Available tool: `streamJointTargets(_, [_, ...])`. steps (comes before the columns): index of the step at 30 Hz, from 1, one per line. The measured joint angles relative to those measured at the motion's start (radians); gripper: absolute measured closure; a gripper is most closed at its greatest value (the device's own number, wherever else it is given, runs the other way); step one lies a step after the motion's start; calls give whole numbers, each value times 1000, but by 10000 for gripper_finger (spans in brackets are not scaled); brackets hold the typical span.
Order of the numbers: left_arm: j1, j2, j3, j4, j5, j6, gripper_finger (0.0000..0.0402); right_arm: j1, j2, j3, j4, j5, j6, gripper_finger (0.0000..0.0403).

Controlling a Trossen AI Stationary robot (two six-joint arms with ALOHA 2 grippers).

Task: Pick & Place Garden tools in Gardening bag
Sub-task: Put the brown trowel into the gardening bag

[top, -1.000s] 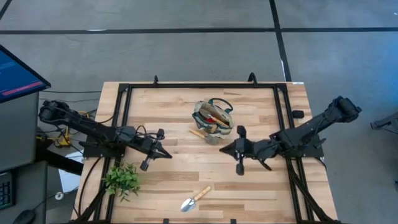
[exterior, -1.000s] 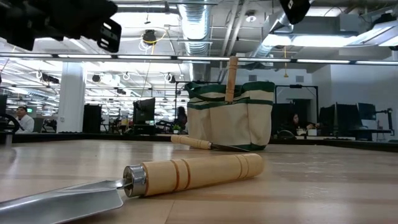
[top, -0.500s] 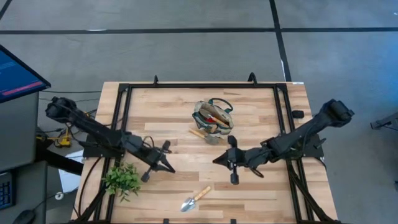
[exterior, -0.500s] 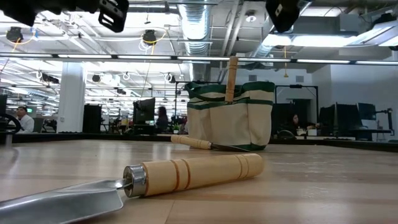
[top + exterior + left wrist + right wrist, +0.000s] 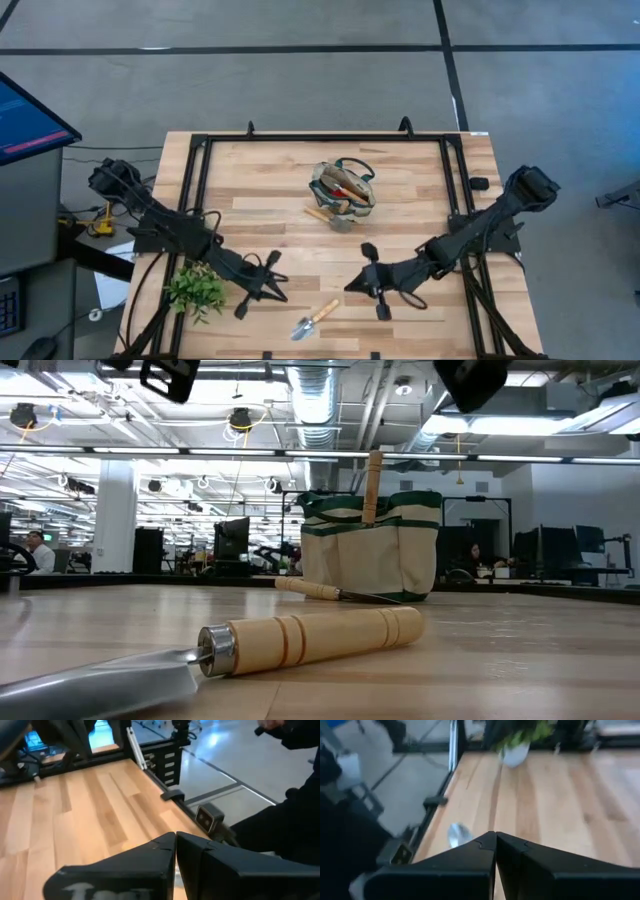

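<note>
1. The bag (image 5: 344, 189) stands upright toward the far middle of the table (image 5: 420, 165). Wooden handles and a red tool show in its mouth in the high view; in the low view one handle (image 5: 374, 487) rises above its rim.
2. A second trowel (image 5: 327, 217) lies on the table against the bag's near side.
3. A third trowel (image 5: 314, 320) lies alone near the table's front edge, well apart from the bag, with nothing lying between them.
4. A potted plant (image 5: 197, 289) sits at the front left, just beside the left arm.
5. The left gripper (image 5: 280, 293) is left of the lone trowel, its fingers pressed together in its wrist view.
6. The right gripper (image 5: 349, 286) is above and right of that trowel, fingers likewise closed.
7. Against the earlier frames, both grippers have moved from mid-table toward the front edge, closing on the lone trowel. The trowels and the bag have not shifted.
</note>
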Motion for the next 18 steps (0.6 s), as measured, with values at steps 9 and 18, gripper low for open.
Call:
streamJointTargets(9, [-39,-4,6,5,-20,-53,400,-15,217,120,3,-81,-23,403])
streamJointTargets(18, [-52,-4,6,1,-20,-53,400,-39,374,246,-158,-123,-16,391])
